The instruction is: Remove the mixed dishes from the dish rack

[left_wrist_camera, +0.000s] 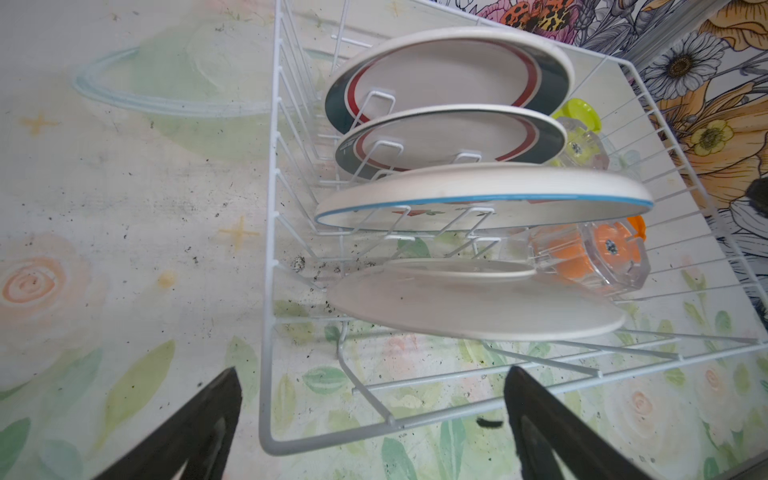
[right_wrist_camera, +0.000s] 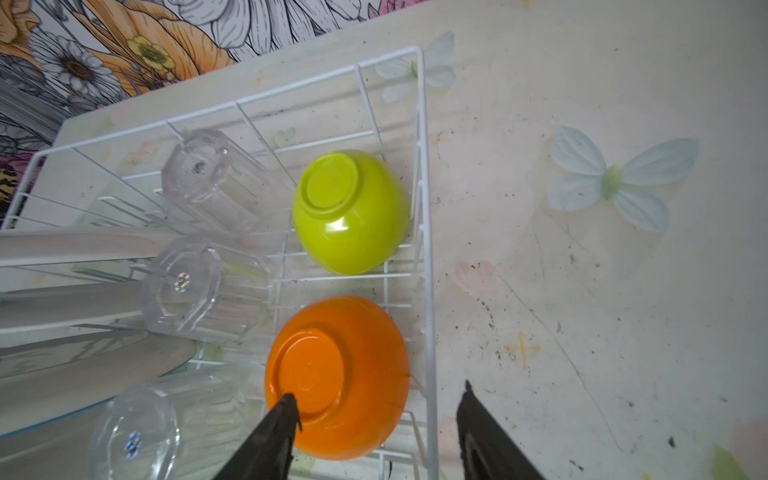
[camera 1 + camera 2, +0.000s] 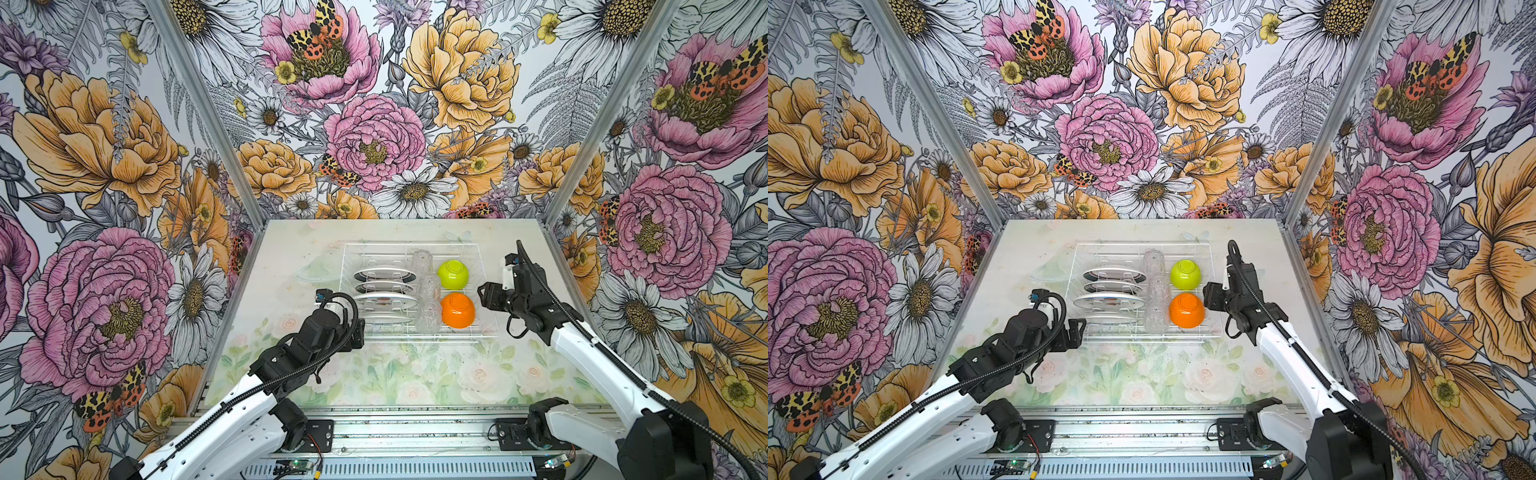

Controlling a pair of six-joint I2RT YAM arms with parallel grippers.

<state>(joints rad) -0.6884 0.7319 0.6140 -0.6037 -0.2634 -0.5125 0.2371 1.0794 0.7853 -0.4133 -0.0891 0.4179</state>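
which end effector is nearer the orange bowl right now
Right. The right end effector is at the dish rack's right wall, right by the orange bowl; the left end effector is at its near-left corner, plates and tumblers between.

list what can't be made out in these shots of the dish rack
Front plate: left wrist view shows only its plain underside, pattern hidden.
Orange bowl and green bowl: upside down in every view, insides hidden.
Nearest tumbler: cut off by the right wrist view's edge.
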